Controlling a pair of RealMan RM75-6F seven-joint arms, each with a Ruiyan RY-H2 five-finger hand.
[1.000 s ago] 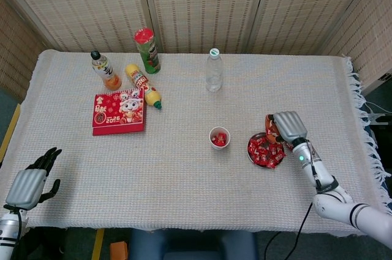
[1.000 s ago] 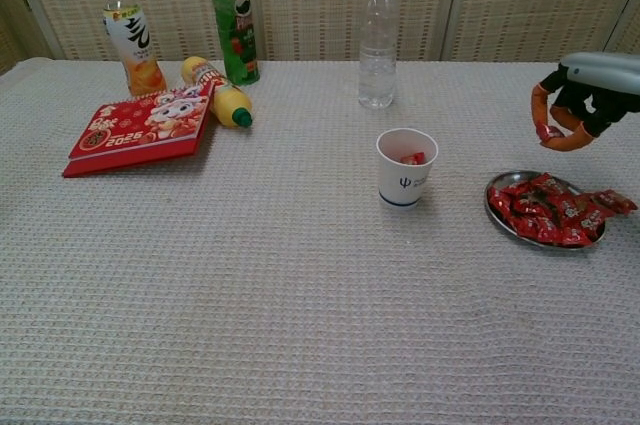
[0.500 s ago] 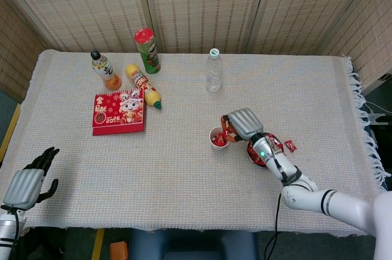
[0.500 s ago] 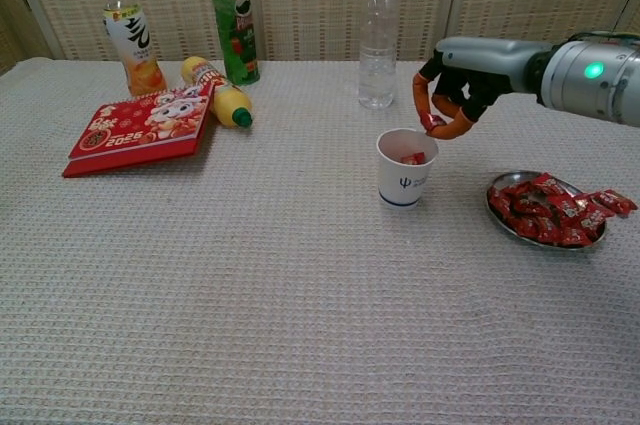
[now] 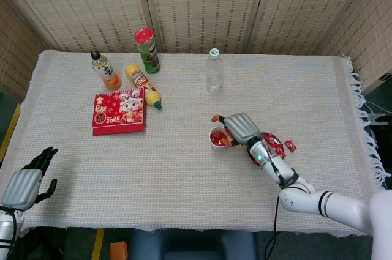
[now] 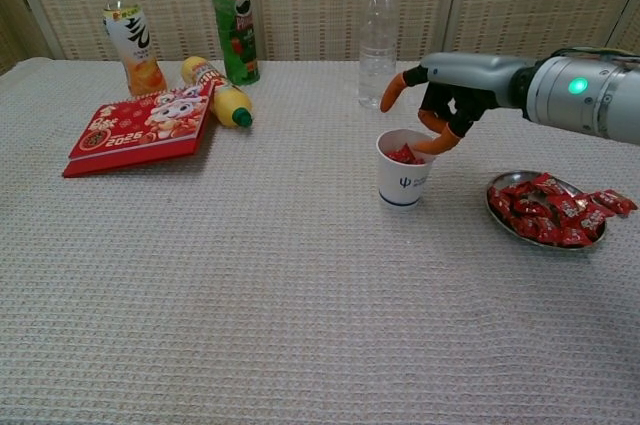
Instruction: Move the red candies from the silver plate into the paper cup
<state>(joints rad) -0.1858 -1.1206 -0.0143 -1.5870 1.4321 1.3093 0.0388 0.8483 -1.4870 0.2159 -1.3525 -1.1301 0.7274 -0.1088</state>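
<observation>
So the right robot hand [image 6: 437, 117] hangs right over the cup [image 6: 405, 168], fingers spread apart and nothing pinched between them. One orange fingertip [image 6: 392, 93] points out toward the water bottle [image 6: 377, 35], while another curls down just above the cup's rim. From the head view the same robot hand [image 5: 236, 128] covers part of the cup [image 5: 217, 138], so only the left half of the rim shows there.

Inside the cup there are a few red candies [image 6: 404, 155], visible from both cameras. Most of the candies [image 6: 548, 211] sit in a heap on the silver plate [image 6: 492, 205], which is to the right of the cup and well apart from it in the chest view. In the head view a single candy [image 5: 290, 146] lies on the cloth just beside the plate [image 5: 251, 152].

The left robot hand [image 5: 27, 179] is way off at the near-left corner of the surface [image 5: 184, 168], dark fingers splayed, holding nothing and touching none of the stuff.

Back-left corner has the clutter: a juice bottle [image 6: 130, 37] standing, a green chip can [image 6: 232, 23] standing, a yellow bottle [image 6: 216, 91] lying on its side, and a red desk calendar propped at a slant on the woven cloth with the yellow bottle resting against its edge. The water bottle stands upright behind the cup.
</observation>
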